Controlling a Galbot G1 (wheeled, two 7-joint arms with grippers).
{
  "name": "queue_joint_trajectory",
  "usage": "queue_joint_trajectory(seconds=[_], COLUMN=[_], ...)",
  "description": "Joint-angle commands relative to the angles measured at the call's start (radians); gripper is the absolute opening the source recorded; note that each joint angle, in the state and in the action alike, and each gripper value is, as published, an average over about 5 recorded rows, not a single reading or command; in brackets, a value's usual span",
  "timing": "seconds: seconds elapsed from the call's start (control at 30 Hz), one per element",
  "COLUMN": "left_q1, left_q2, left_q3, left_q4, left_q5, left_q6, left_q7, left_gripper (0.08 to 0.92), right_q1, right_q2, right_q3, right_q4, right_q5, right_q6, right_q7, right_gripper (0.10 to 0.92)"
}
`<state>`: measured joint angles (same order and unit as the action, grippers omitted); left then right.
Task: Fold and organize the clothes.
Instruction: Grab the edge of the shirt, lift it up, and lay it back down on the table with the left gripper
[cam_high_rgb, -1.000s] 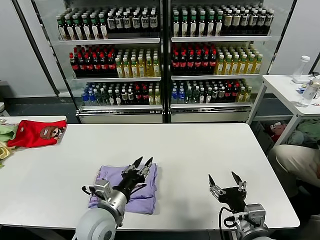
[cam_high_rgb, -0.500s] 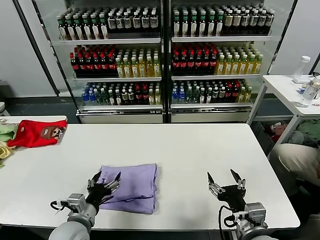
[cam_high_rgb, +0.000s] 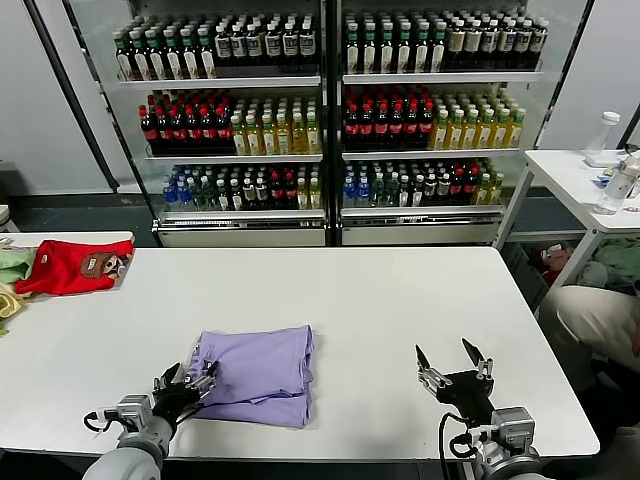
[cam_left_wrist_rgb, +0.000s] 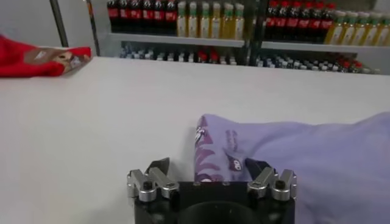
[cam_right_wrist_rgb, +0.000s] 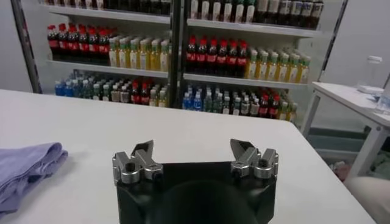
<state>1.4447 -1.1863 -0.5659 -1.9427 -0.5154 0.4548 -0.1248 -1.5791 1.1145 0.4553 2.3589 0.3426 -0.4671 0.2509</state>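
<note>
The lavender T-shirt lies folded into a rough rectangle on the white table, near its front edge. In the left wrist view its near corner shows a dark printed figure. My left gripper is open and empty, low by the shirt's front left corner, its right finger over the cloth's edge; in its own view the shirt's left edge shows between the fingers. My right gripper is open and empty above the table's front right part, well to the right of the shirt; it also shows in its own view.
A red garment and green and yellow cloths lie at the far left. Glass-door coolers of bottles stand behind the table. A side table with bottles and a seated person are at the right.
My left arm has drawn back over the folded shirt, toward the front left, and now sits low at its corner. The shirt stays folded. My right gripper has not moved.
</note>
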Motion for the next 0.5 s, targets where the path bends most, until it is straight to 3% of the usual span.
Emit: queue_joint_trajectory(seconds=[0.03,0.5], left_q1=[0.001,0.009], left_q2=[-0.006,-0.015], left_q3=[-0.027,-0.023], left_q4=[0.034,0.033], left_q5=[-0.16,-0.163], left_q6=[0.015,0.012], left_q7=[0.018,0.034], left_gripper=[0.782,0.382], right_q1=[0.005,0.005], right_q2=[-0.001,0.0], right_q3=[-0.002,0.003], right_q4=[-0.004,-0.006], right_q5=[0.001,0.005], right_q6=[0.001,0.003], right_q7=[-0.001,-0.001], right_gripper=[0.823,0.823])
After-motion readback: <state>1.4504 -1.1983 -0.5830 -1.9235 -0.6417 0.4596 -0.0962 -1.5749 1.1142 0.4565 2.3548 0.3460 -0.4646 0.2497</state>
